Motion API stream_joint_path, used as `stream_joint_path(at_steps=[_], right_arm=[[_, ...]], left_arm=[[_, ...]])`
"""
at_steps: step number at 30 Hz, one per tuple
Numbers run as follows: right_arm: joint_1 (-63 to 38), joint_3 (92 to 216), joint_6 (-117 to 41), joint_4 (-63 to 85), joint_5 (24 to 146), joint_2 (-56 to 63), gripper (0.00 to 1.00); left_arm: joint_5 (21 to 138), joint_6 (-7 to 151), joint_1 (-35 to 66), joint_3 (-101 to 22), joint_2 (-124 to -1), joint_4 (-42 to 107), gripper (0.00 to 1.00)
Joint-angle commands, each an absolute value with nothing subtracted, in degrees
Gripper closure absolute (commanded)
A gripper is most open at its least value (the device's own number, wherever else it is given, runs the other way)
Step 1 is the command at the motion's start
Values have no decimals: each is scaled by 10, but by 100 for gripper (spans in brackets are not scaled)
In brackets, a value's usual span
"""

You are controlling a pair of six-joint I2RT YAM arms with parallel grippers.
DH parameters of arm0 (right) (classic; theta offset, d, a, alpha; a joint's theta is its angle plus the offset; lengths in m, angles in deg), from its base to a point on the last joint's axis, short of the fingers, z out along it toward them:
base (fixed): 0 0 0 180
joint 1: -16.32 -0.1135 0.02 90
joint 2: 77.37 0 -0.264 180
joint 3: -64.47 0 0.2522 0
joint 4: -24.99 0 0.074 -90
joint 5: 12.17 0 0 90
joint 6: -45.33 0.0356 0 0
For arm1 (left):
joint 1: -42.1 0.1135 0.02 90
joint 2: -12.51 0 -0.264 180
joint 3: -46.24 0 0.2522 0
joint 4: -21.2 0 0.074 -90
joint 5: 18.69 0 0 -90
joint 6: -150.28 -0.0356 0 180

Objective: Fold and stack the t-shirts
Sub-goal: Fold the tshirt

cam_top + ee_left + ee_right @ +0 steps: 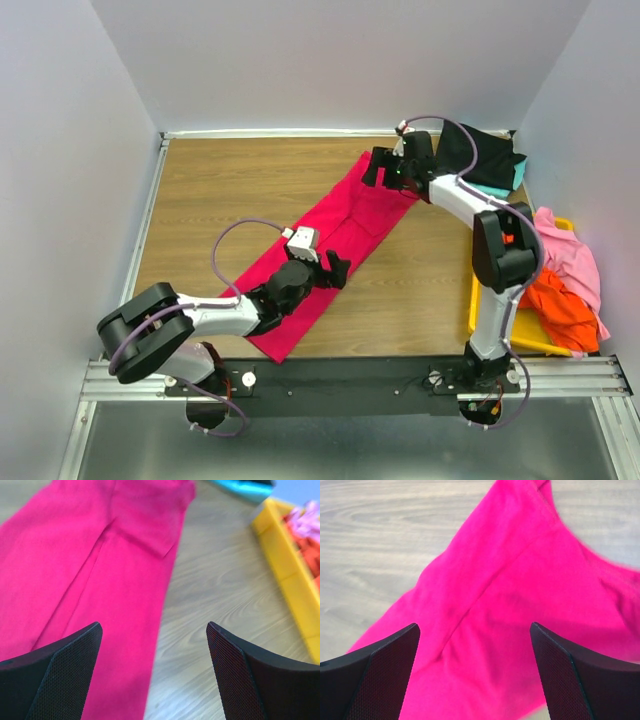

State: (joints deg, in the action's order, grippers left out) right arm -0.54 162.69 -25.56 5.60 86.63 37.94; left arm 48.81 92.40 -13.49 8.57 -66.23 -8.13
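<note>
The crimson-red t-shirt (pixel 335 240) lies folded into a long narrow strip running diagonally from near left to far right on the table. My left gripper (pixel 335 268) is open above its right edge near the middle; the left wrist view shows the shirt (pixel 85 570) on the left and bare wood between the fingers. My right gripper (pixel 378 168) is open over the shirt's far end, with red cloth (pixel 520 605) below it. A black t-shirt (pixel 485 155) lies on a teal one (pixel 500 190) at the far right. Pink (pixel 570 255) and orange (pixel 555 305) shirts fill the bin.
A yellow plastic bin (pixel 475 305) stands at the right edge of the table, also in the left wrist view (pixel 295 585). White walls close in the table on three sides. Bare wood (pixel 230 185) lies left of the red shirt.
</note>
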Motion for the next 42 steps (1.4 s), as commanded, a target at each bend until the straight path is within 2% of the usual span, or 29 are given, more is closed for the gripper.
stream_joint_path(at_steps=[1, 8, 22, 34, 42], right_arm=[[-6, 1553, -239, 60, 888, 326, 3], [-7, 1489, -237, 86, 907, 314, 3], [-7, 1543, -228, 90, 879, 412, 3], [8, 1712, -245, 46, 883, 533, 2], [15, 1823, -257, 9, 902, 613, 2]], left_arm=[[449, 959, -140, 120, -652, 3, 7], [449, 968, -153, 120, -696, 6, 7], [523, 1028, -205, 73, -830, -31, 7], [598, 1012, -220, -6, -900, -136, 7], [605, 994, -219, -60, -936, -141, 7]])
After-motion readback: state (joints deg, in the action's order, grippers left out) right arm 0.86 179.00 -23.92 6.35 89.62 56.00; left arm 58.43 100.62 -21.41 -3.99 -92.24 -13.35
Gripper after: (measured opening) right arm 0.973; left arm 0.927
